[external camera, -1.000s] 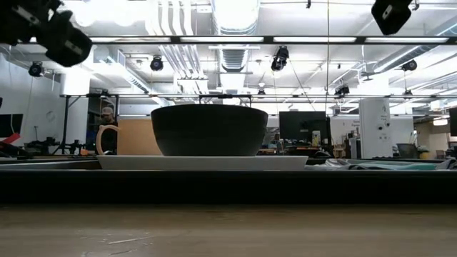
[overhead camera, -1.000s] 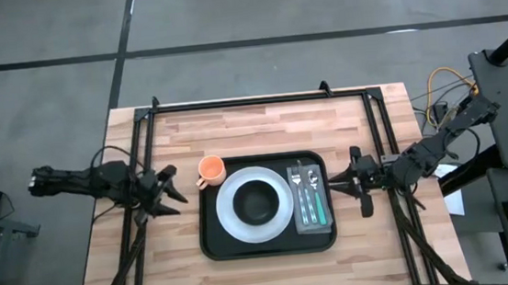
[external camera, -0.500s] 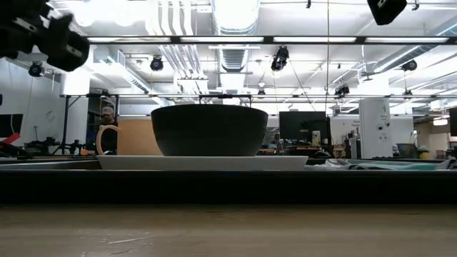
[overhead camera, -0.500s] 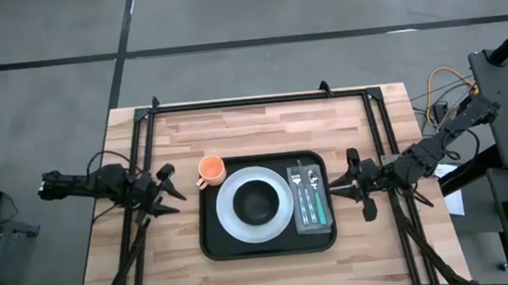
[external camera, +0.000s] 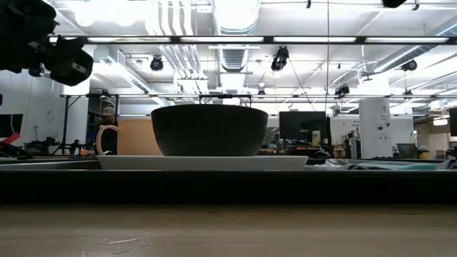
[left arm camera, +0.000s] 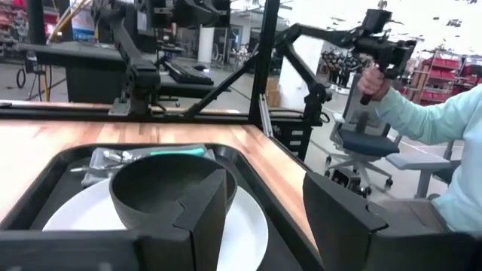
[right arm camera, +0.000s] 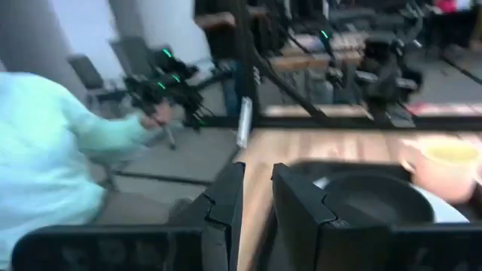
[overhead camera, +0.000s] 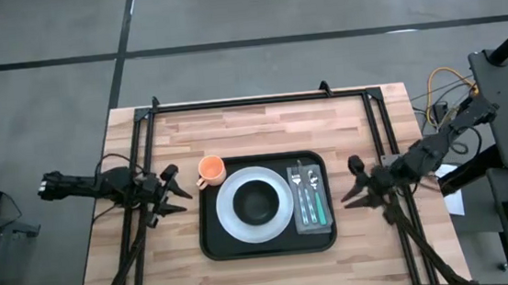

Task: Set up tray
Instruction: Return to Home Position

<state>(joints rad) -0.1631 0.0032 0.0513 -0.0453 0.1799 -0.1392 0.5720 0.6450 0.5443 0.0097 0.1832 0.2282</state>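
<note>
Left hand [overhead camera: 177, 184] gaped empty left of the tray [overhead camera: 210, 246]; right hand [overhead camera: 351, 183], seemingly open and empty too, hung right of it. Loaded, it looked stiff and heavy; opposite rims offered holds.

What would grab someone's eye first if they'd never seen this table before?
Most likely the black tray in the middle of the wooden table. It carries a white plate with a dark bowl on it, and cutlery on a grey napkin along its right side. An orange cup sits at its top left corner in the high view. The left gripper and right gripper hang open beside the tray, one on each side, holding nothing.
</note>
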